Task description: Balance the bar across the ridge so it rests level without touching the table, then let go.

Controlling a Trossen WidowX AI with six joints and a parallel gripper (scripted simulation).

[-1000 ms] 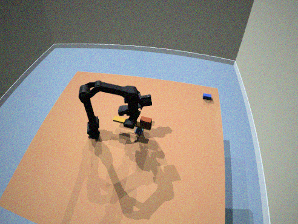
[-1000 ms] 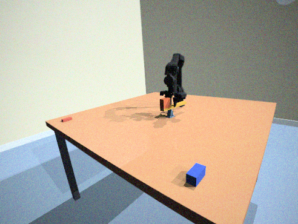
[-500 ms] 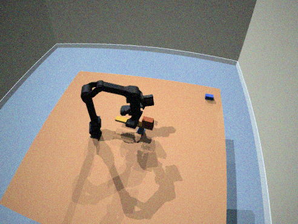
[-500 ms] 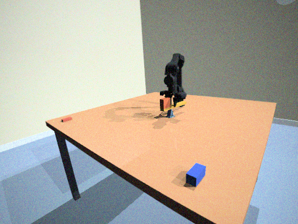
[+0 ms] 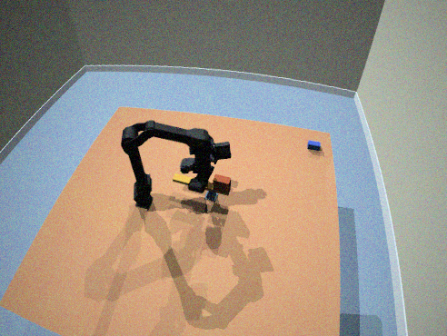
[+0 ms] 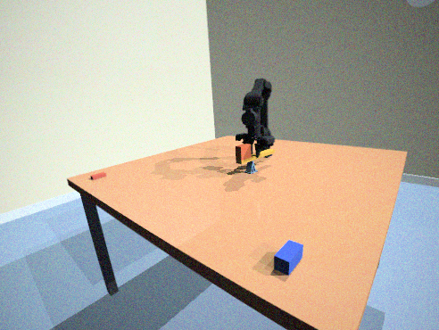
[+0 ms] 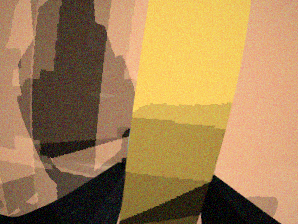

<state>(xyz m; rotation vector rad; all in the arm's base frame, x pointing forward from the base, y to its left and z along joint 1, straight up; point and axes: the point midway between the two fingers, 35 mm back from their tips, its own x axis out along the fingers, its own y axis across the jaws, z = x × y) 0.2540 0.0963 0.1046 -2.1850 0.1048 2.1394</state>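
The yellow bar [image 5: 182, 179] [image 6: 266, 152] [image 7: 190, 60] carries a red block [image 5: 222, 184] [image 6: 243, 153] on one end. My gripper [image 5: 205, 184] [image 6: 255, 154] [image 7: 165, 179] is shut on the bar, with one finger on each side of it. The bar is off the table and looks roughly level. The small blue-grey ridge [image 5: 212, 196] [image 6: 251, 169] stands on the table below the bar, between the fingers and the block end. The bar's underside is very near the ridge top in the exterior view; whether they touch cannot be told. The wrist view does not show the ridge clearly.
A blue block [image 5: 313, 145] [image 6: 288, 257] lies on the table [image 5: 282, 182] [image 6: 214, 214] near a far corner from the arm. A small red piece [image 6: 98, 176] lies near another table edge. Arm shadows fall around the ridge.
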